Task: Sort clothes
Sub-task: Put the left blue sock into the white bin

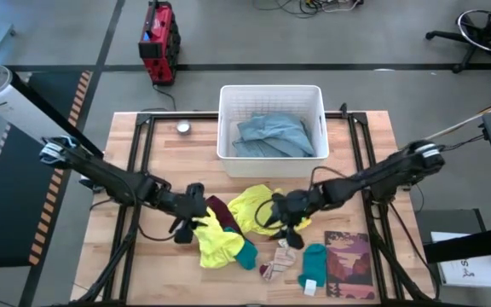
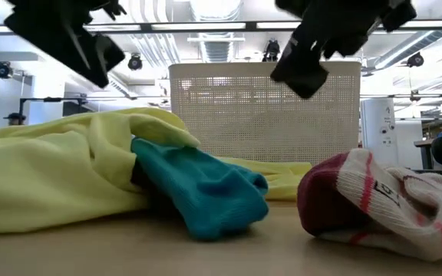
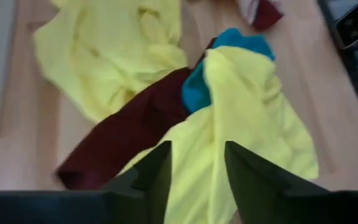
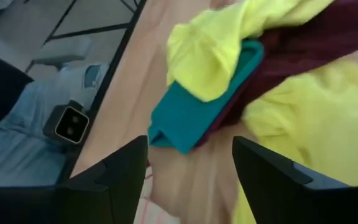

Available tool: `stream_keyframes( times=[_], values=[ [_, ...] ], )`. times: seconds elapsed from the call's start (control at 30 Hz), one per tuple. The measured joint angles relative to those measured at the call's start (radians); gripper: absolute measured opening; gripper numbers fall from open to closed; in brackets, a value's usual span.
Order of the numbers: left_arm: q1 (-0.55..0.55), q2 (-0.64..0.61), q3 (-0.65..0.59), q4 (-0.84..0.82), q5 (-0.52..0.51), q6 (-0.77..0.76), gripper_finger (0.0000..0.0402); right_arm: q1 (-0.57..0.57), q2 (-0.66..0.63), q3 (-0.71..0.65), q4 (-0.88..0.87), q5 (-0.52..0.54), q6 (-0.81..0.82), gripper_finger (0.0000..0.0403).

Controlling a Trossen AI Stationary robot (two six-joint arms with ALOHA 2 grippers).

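The clothes lie in a loose heap on the wooden table (image 1: 126,256), near its front edge and between the 2 arms; a white basket (image 1: 271,107) stands at the middle of the back edge with a grey-blue garment (image 1: 271,136) inside it.

In the heap, 1 neon yellow piece (image 1: 214,243) sits toward the left, with a teal piece (image 1: 245,253) touching its front right side and a maroon piece (image 1: 217,207) showing behind it; a 2nd yellow piece (image 1: 250,207) lies just behind and to the right.

A striped white sock with a maroon toe (image 1: 275,260) lies beside the teal piece; a teal sock (image 1: 312,264) lies further right, just beside a reddish-brown printed mat (image 1: 349,264) at the front right corner.

A small round metal object (image 1: 183,128) rests near the back left corner.

The left gripper (image 1: 187,223) hangs over the left side of the heap, fingers (image 3: 157,171) spread apart above the yellow cloth and gripping nothing; the right gripper (image 1: 290,223) hangs over the right side of the heap, its fingers (image 4: 126,168) likewise parted and empty, with the teal and maroon pieces ahead of them.

In the low view the yellow and teal pieces fill the left foreground, the sock the right, the basket behind.
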Motion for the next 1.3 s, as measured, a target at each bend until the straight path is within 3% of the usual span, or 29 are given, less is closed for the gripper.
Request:
stream_keyframes(
  times=[0.17, 0.3, 0.7, 0.83, 1.07, 1.3],
  values=[
    [-0.047, -0.001, -0.107, 0.190, -0.002, -0.011, 0.0193, 0.044, 0.135, 0.005, 0.125, 0.026, 0.093, 0.0233],
    [-0.087, -0.001, -0.150, 0.271, -0.034, -0.030, 0.0211, 0.088, 0.234, 0.047, 0.108, 0.132, 0.153, 0.0227],
    [-0.161, -0.001, -0.141, 0.367, -0.115, -0.026, 0.0202, 0.146, 0.465, 0.297, 0.024, 0.180, 0.362, 0.0195],
    [-0.185, -0.001, -0.142, 0.444, -0.116, -0.015, 0.0196, 0.176, 0.510, 0.401, -0.196, 0.313, 0.378, 0.0154],
    [-0.223, -0.001, -0.143, 0.504, -0.176, 0.006, 0.0189, 0.216, 0.536, 0.490, -0.379, 0.404, 0.422, 0.0013],
    [-0.236, -0.001, -0.144, 0.545, -0.195, 0.006, 0.0187, 0.258, 0.448, 0.562, -0.602, 0.464, 0.424, 0.0004]
  ],
)
